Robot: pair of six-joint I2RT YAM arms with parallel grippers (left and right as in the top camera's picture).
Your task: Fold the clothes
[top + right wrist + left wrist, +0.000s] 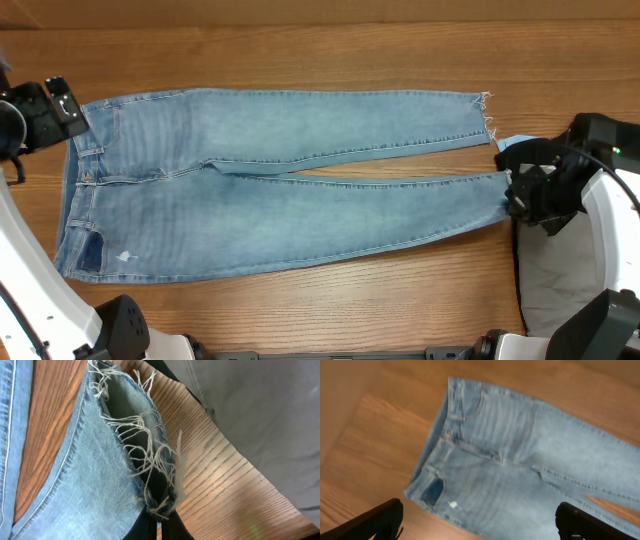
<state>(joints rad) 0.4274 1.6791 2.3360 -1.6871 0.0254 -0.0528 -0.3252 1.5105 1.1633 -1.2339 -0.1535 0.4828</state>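
R gripper [515, 195]: closed on frayed hem [145, 460] of near leg, at right edge of tabletop [300, 50]. Wrist view shows fringe pinched betw. dark fingers.
L gripper [58, 105]: fingers wide apart, holding nothing. Hovers near far-left corner, just off waistband [80, 170].
Jeans [280, 200]: spread flat, lengthwise across centre of tabletop. Waistband twd left edge, both hems twd right edge. Legs part in a narrow V w/ wood showing betw.
Handling (judgement): denim med. weight, soft but w/ some body. Will drape and sag when lifted, won't hold shape. Likely drags on wood rather than slides. Not fragile, except fringe.
Hold pts (judgement): waistband and side seams are thickest, so best purchase. At hems, take solid cloth behind fringe, as loose threads alone may pull out. Hem corners on right and waistband corners on left suit a lengthwise fold.
Surroundings: grey garment [560, 290] at near-right corner, partly under R arm. Pale blue scrap [512, 146] just beyond far leg hem, ID unclear.
Obstructions (judgement): grey garment lies close to gripped hem and could catch on lift. Far leg hem is ungripped and would lag behind. L arm sits where hems would land if carried across.
Status (judgement): no fold made yet.
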